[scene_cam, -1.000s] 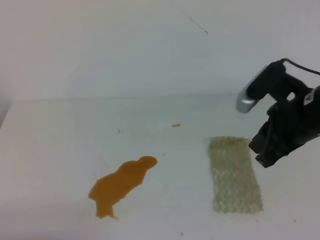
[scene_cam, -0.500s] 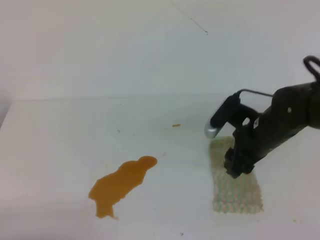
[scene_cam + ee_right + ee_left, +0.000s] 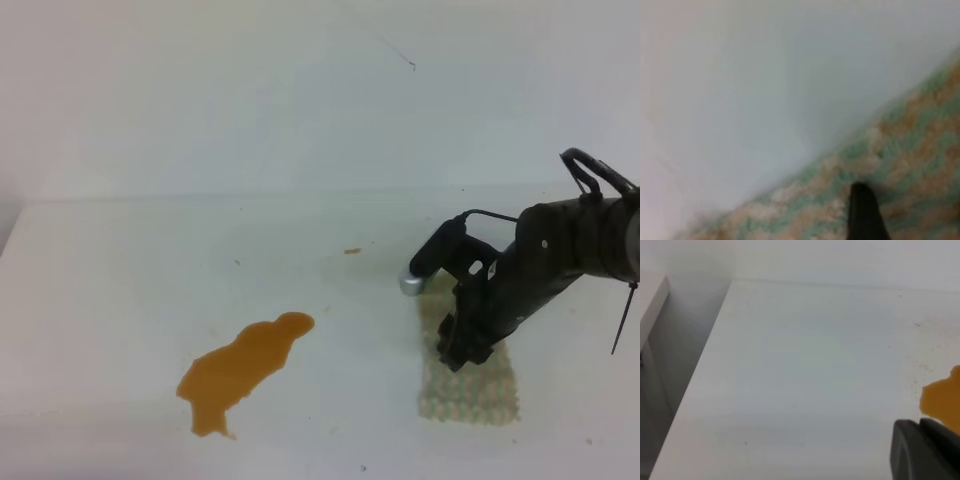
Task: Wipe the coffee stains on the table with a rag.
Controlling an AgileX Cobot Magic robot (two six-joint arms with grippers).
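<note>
Right claw lowered onto checkered rag, 4 o'clock on tabletop; jaw spread undetermined. Coffee stain located at 7 o'clock.

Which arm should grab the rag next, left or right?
Right. Its gripper is already down on the rag, one of the fingers touching the cloth. The left wrist view shows table, a coffee stain and the left gripper.

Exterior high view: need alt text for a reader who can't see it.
The right arm's hand is down on the green-and-beige rag at the right of the white table. An orange-brown coffee stain lies apart from it to the left, unwiped.
</note>
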